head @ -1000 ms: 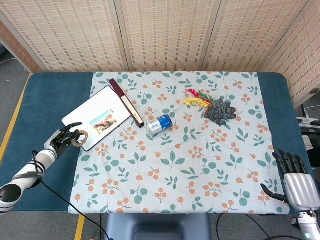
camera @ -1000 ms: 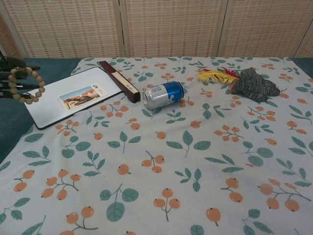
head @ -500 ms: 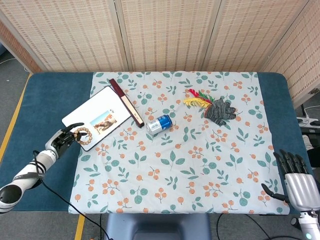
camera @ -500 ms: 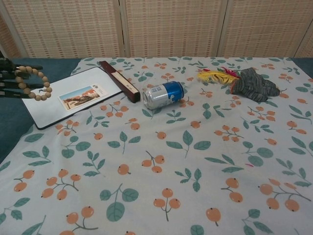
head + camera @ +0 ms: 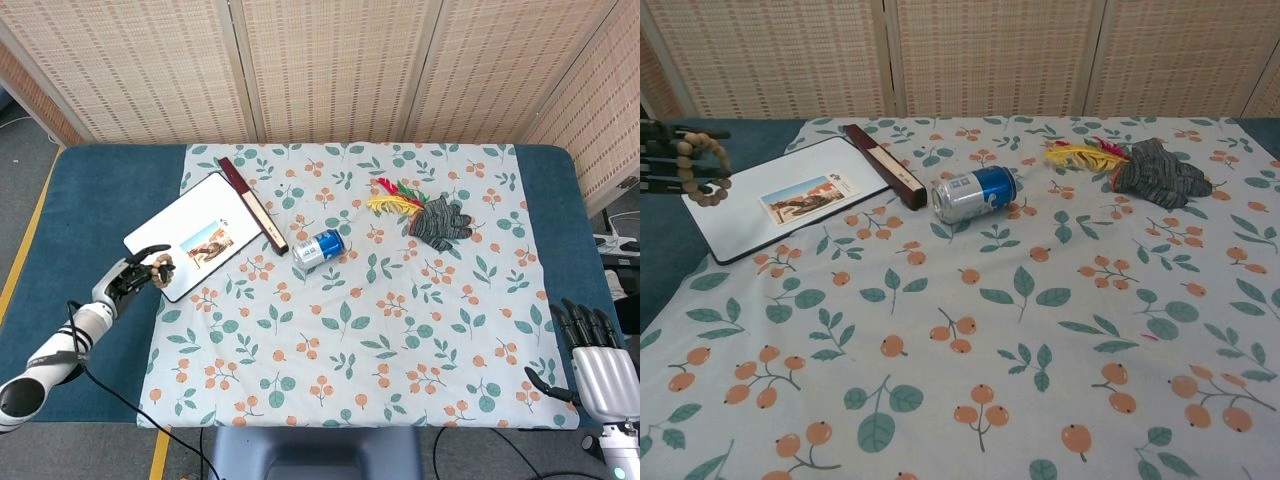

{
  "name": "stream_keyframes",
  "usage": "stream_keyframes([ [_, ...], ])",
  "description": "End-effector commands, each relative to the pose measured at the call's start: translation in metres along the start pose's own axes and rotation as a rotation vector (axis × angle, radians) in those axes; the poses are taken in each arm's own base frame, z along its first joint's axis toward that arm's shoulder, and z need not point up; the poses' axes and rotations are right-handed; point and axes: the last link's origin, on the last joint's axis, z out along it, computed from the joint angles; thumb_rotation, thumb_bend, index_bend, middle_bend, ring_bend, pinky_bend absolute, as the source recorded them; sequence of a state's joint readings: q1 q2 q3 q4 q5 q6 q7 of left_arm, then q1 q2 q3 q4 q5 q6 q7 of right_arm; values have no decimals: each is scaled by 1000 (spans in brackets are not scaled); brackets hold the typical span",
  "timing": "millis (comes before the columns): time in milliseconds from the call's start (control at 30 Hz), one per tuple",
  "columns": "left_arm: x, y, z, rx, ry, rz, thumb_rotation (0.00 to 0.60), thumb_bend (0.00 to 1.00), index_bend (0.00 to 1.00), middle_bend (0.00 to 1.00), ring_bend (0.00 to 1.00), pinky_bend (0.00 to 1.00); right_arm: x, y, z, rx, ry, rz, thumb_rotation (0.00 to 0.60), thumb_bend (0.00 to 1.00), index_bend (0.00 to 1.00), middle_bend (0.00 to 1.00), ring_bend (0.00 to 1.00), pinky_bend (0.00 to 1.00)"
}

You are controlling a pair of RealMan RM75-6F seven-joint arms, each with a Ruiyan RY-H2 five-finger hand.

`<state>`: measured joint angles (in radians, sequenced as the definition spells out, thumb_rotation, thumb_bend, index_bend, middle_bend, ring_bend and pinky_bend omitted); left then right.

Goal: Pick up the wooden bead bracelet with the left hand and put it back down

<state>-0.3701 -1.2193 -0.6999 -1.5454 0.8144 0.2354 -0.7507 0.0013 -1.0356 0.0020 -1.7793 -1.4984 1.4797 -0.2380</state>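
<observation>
My left hand [image 5: 128, 276] has dark, near-black fingers on a white and grey arm, with a black cable running along it. My right hand [image 5: 594, 362] has black fingers above a ribbed, silvery-white palm housing.

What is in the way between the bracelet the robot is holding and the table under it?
The white board. The left hand holds the wooden bead bracelet at the near left corner of the white board, with only the board's edge and blue table around it. The can and dark folded fan lie further right.
</observation>
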Motion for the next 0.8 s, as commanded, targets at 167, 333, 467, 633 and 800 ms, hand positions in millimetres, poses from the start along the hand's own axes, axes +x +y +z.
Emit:
stream_keyframes([
  [167,-9,-29,-16,-109,69,239,600,730,152,502,202,0,-1,-1,0,3,-1,0,320,188,0,0,0,0],
  [333,-29,-57,-22,-177,80,402,600,728,152,502,198,0,-2,-2,0,8,-9,0,320,188,0,0,0,0],
  [467,-50,-81,-25,-232,71,526,600,727,152,502,196,0,-2,-3,0,10,-11,1,321,188,0,0,0,0],
  [633,-71,-111,-28,-280,60,659,600,726,150,501,195,0,-2,-3,0,13,-13,2,320,188,0,0,0,0],
  [800,-88,-139,-26,-287,28,796,600,713,136,485,190,0,-2,-3,0,15,-13,3,320,188,0,0,0,0],
])
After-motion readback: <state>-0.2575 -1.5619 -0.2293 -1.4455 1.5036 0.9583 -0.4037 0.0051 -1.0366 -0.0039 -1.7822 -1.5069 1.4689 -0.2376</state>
